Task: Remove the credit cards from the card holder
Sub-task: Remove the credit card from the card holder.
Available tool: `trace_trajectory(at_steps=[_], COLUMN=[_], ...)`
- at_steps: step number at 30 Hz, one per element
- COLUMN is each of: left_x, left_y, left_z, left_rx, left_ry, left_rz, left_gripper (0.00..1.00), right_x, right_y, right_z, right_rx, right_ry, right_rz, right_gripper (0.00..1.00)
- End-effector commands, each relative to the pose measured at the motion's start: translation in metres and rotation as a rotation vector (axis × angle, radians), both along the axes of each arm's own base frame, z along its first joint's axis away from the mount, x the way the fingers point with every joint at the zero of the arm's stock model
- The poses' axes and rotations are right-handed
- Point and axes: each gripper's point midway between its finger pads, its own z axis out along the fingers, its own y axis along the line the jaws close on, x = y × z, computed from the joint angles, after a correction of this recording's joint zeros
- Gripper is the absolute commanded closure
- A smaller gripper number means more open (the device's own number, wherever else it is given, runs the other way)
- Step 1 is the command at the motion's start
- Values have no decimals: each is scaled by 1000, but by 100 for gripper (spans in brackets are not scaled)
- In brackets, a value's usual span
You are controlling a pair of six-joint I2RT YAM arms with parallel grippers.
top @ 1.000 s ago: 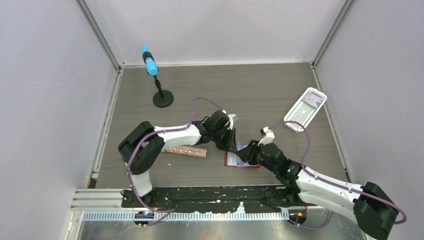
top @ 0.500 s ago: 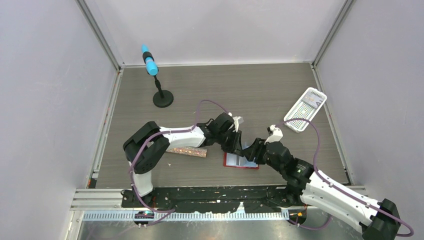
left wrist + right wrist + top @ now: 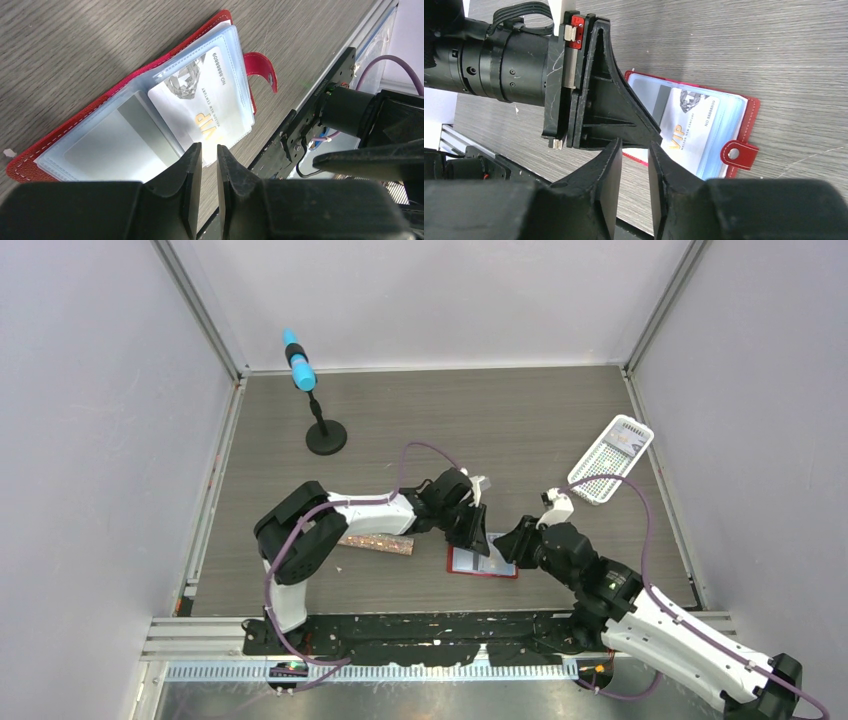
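Overhead, we see card holder open on table, left gripper and right gripper meeting over it. Only wrist views reveal credit card in clear pocket, both jaws slightly parted, empty.

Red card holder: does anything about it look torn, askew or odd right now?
Nothing stands out. The red folding card holder lies open and flat on the grey wood-grain table, one pale VIP card sitting square in its clear sleeve, the red snap tab sticking out past the edge.
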Motion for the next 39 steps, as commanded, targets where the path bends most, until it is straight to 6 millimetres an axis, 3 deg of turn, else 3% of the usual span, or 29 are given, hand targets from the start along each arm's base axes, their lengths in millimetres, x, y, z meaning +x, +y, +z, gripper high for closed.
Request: trace_trajectory(at_steps=[1, 5, 13, 25, 39], left_x=[7, 9, 12, 15, 19], left_y=[-6, 5, 19, 14, 7], left_z=[24, 22, 17, 10, 3], left_rx=[-56, -18, 1, 5, -12], left_ry=[-61, -78, -84, -79, -75], left_rz=[11, 43, 86, 83, 91], left_gripper=[80, 78, 71, 65, 63], right_x=[4, 7, 16, 16, 12], right_y=[11, 17, 5, -13, -16], right_z=[3, -7, -37, -70, -88], right_rx=[36, 35, -57, -114, -122], right_ry=[-7, -3, 54, 145, 185], right_rz=[22, 31, -36, -99, -101], right_gripper=[69, 72, 74, 74, 74])
